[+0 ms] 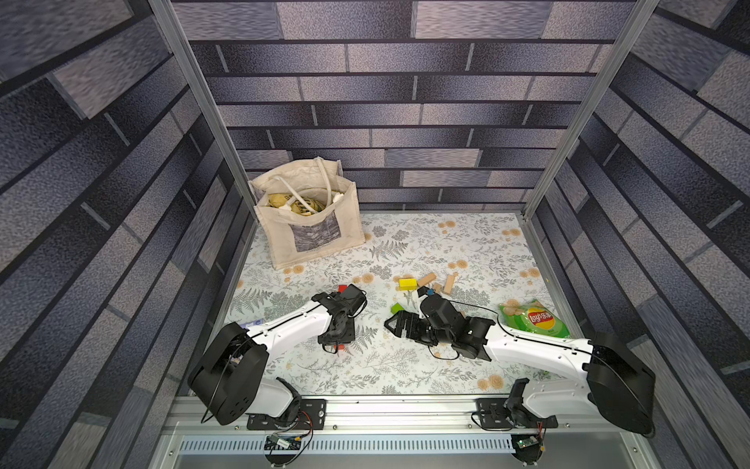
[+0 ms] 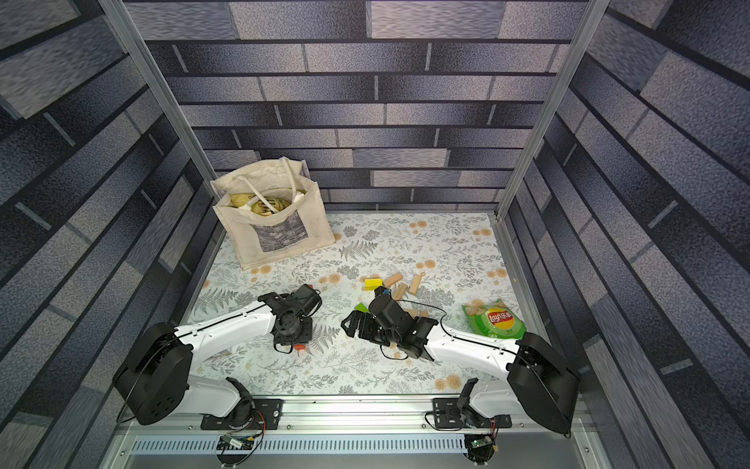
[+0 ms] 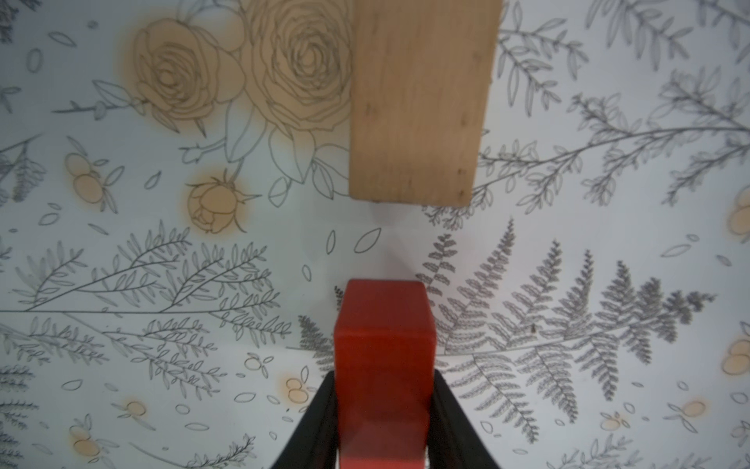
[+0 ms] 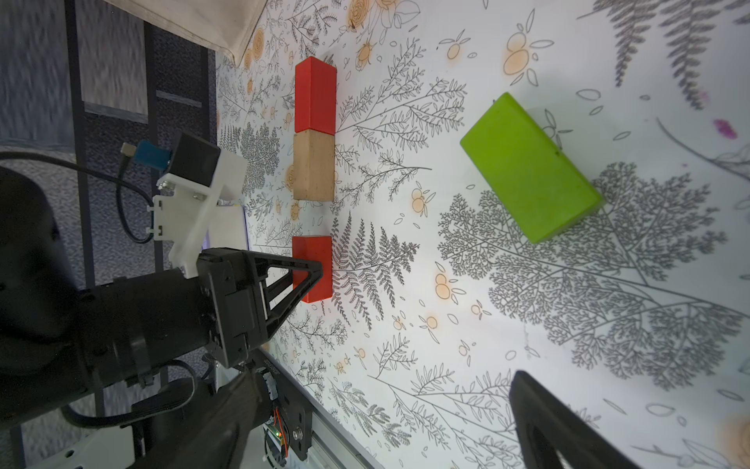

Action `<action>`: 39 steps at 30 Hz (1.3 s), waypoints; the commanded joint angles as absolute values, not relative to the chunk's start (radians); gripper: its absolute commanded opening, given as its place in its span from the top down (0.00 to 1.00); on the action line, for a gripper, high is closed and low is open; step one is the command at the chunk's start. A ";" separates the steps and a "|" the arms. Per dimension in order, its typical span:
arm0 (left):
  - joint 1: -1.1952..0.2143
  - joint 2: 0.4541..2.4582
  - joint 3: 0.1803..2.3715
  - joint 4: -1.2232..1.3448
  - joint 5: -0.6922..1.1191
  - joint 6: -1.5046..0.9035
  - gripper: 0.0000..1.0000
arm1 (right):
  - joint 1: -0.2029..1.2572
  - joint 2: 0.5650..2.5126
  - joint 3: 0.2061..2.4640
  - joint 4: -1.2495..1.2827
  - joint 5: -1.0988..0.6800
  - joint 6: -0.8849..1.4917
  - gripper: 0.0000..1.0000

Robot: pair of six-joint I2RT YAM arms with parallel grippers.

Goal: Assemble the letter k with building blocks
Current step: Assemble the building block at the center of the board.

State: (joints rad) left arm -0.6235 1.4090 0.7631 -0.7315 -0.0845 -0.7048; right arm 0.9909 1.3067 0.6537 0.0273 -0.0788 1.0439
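**Spine: third block going in**

Left fingers [image 3: 320, 418] look clamped on red block [image 3: 383, 337], which sits in line with tan block [image 3: 418, 101] with a small gap between. Tan block butts second red block [image 4: 315, 97]. Next: slide red block flush, keep it straight, release. Right fingers [image 4: 560, 426] are apart and empty, near green block [image 4: 527, 166]. Bare tabletop [image 4: 406, 264] between spine and green block leaves room for the slants.

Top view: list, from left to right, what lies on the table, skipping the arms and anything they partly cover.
tote bag → yellow block → first tan block → second tan block → chips bag
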 commanded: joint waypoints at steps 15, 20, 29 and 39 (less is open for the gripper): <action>-0.591 1.478 0.828 -0.741 -0.087 -0.649 0.64 | 0.985 1.307 0.662 0.023 -0.075 1.037 0.00; -0.578 1.488 0.842 -0.751 -0.087 -0.638 0.64 | 0.979 1.308 0.660 0.023 -0.077 1.037 0.00; -0.570 1.501 0.848 -0.742 -0.084 -0.629 0.64 | 0.973 1.306 0.650 0.029 -0.082 1.037 0.00; -0.566 1.529 0.868 -0.744 -0.088 -0.622 0.63 | 0.971 1.290 0.642 0.029 -0.074 1.039 0.00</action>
